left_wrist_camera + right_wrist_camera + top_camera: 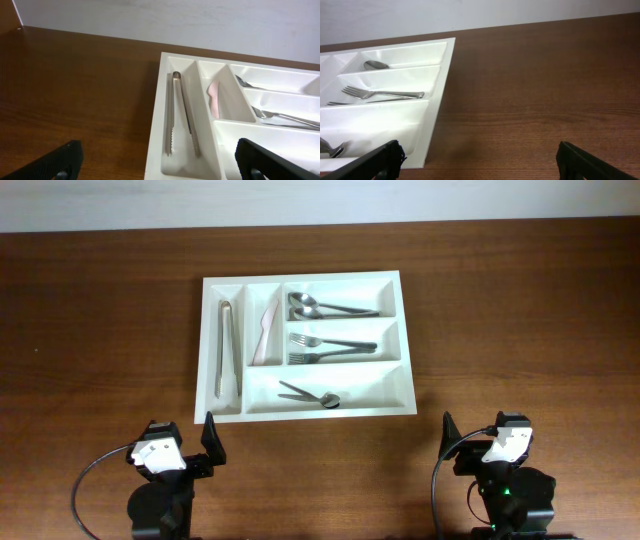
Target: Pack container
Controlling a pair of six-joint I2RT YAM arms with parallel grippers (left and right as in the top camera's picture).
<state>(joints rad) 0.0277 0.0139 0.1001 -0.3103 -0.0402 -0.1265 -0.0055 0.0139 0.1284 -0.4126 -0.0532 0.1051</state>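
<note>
**Both grippers open and empty, tray lying between them on the far side**

Left gripper (159, 160) has its two fingers (55, 162) spread wide, one at each lower corner of its wrist view, and we see nothing between them. It stands just at the near left corner of the tray (330, 414), not touching it. The right gripper (479, 157) is the same: jaws wide apart, nothing held. It stands near the near right corner of the tray, over bare wood, a little outside the tray's right edge.

The white tray lies on the brown wooden table (520, 310), about in the middle, with its long side turned to the arms. In the overhead view we count five compartments.

- Leftmost narrow one: metal tongs (228, 348) lying along its length.
- Second narrow one: a knife (266, 335) with a pale handle.
- Far wide one: spoons (330, 307), their bowls to the left.
- Middle wide one: forks (330, 348), their prongs to the left.
- Near wide one: two spoons, lying slanted, bowls to the right.

All the cutlery we can see lies inside the tray.
</note>
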